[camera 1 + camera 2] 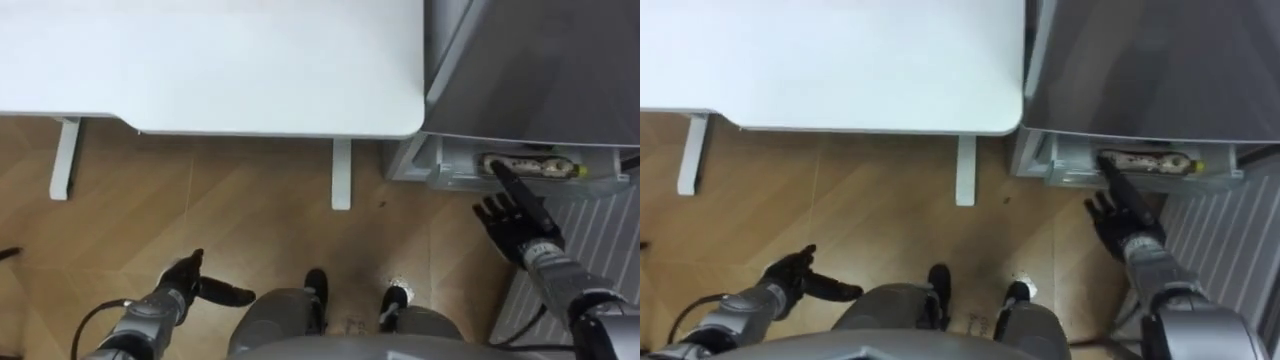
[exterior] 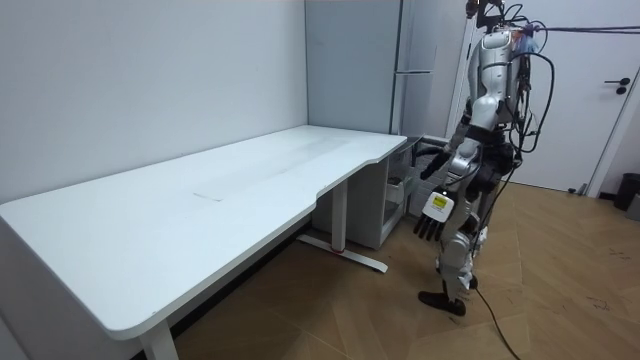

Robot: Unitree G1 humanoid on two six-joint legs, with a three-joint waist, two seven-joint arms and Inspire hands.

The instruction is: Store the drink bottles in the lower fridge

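A drink bottle (image 1: 532, 166) with a pale label and a yellow cap lies on its side in the open lower compartment (image 1: 455, 172) of the grey fridge (image 1: 540, 60). My right hand (image 1: 518, 218) is just in front of it, open, with one straight finger reaching to the bottle's left end. My left hand (image 1: 188, 280) hangs low at my left side, relaxed and holding nothing. In the room view I stand facing the fridge (image 2: 350, 60) beside the table's end, left hand (image 2: 437, 208) hanging down.
A large white table (image 1: 200, 60) stands to the left of the fridge, its legs (image 1: 341, 175) on the wooden floor. A ribbed grey panel (image 1: 585, 225) lies at the right below the compartment. Open wooden floor (image 1: 200, 200) is between me and the table.
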